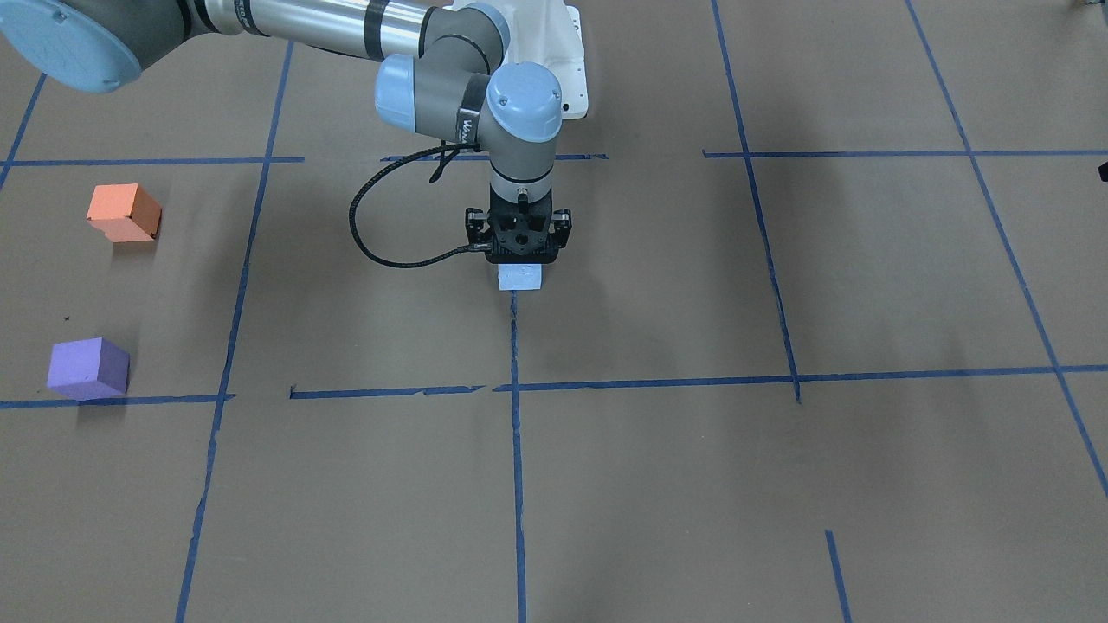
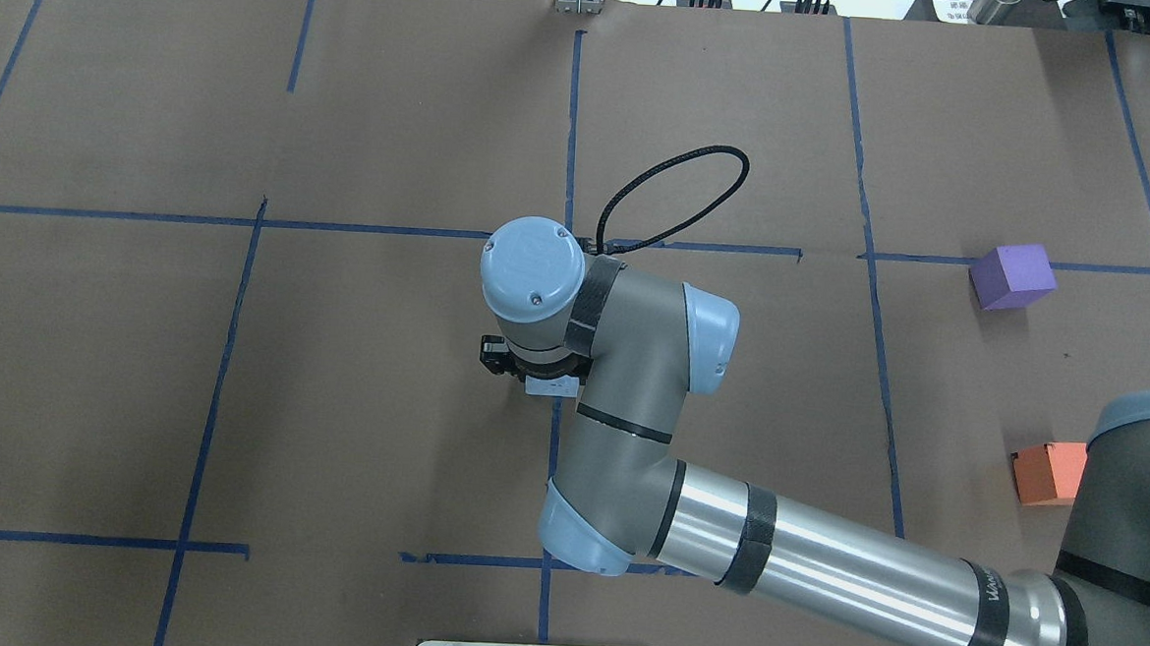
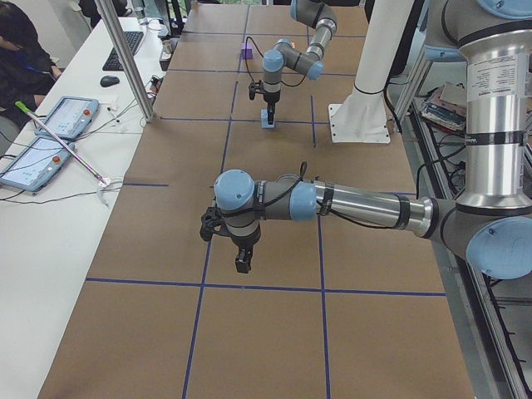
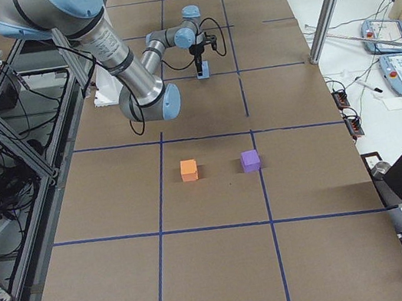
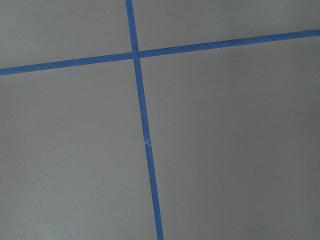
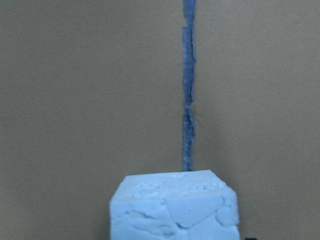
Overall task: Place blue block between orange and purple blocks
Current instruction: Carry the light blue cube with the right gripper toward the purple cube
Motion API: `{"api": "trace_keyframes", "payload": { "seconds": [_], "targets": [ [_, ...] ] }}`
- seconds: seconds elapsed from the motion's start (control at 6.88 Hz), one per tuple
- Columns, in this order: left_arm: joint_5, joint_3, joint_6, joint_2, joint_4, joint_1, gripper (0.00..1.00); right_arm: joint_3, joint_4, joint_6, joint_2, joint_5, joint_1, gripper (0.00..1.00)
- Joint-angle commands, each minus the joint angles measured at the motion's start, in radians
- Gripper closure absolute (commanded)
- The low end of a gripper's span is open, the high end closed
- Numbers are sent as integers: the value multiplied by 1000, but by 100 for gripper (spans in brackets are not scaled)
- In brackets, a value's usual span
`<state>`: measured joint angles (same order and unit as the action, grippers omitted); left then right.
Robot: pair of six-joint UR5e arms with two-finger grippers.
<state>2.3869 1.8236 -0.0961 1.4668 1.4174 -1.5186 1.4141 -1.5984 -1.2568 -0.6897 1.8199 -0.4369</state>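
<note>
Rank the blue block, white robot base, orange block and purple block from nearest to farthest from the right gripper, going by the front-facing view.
From the right gripper:
1. Blue block, directly beneath it, mid-table.
2. White robot base, behind it.
3. Orange block and purple block, far off on the robot's right; too close to call.

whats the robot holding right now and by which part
Cannot tell: the right gripper sits over the top of the blue block, but whether it grips is hidden.
</note>
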Motion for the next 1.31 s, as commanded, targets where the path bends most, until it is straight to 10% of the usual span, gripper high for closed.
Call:
{"api": "trace_keyframes", "payload": {
  "seconds": [0.0,1.16],
  "targets": [
    [0,-3,-1,0,0,0,0,31,-2,57,-11,42,-70,52],
    [0,-7,1,1,0,0,0,581,-80,609,-790,235,-466,49]
  ]
}}
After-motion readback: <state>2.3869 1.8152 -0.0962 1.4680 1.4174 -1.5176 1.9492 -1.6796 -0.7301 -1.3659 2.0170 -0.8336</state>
